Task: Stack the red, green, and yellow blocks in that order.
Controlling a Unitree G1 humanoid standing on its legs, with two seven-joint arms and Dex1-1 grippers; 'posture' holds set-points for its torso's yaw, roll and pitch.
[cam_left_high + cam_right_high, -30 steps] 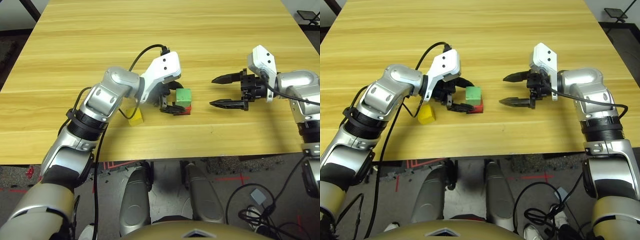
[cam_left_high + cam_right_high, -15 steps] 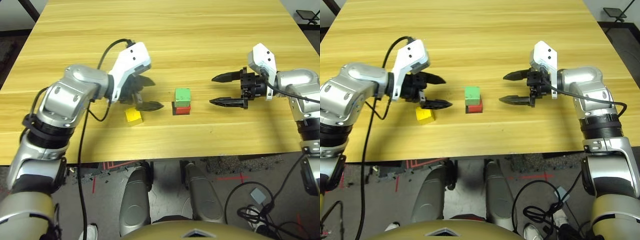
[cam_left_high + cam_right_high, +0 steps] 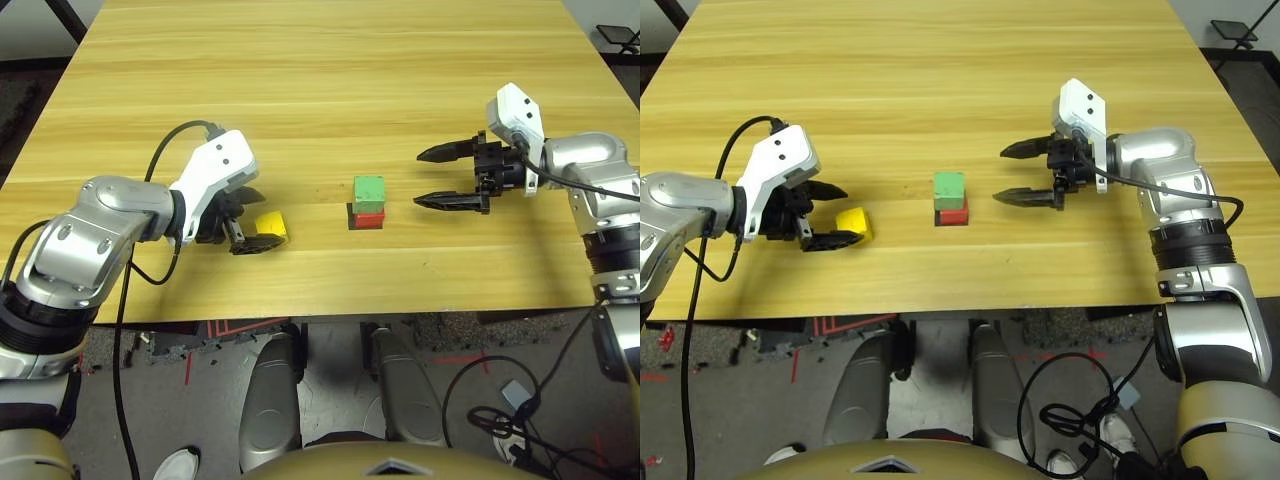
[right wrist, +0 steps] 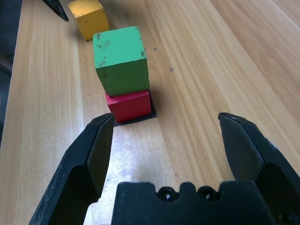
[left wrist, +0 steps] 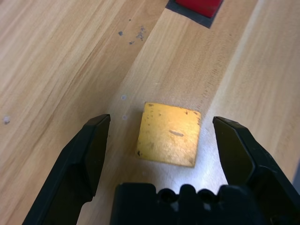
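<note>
Having left the green block [image 3: 368, 189] on the red block [image 3: 369, 219], left gripper [image 5: 161, 122] is now out at the yellow block [image 5: 169, 134], fingers wide apart on either side of it. Stack unchanged on the black patch [image 3: 353, 222], on desk [image 3: 330, 80]. Right gripper's [image 4: 166, 117] fingers apart, near the stack.

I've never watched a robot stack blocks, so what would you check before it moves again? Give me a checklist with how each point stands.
- Red block down on the black patch: ok
- Green block resting on the red one: ok
- Yellow block on top of the green: not ok, it sits on the table
- Left gripper open, a finger either side of the yellow block: ok
- Those fingers low enough to grip it: cannot tell
- Right gripper open, clear of the stack: ok
</note>
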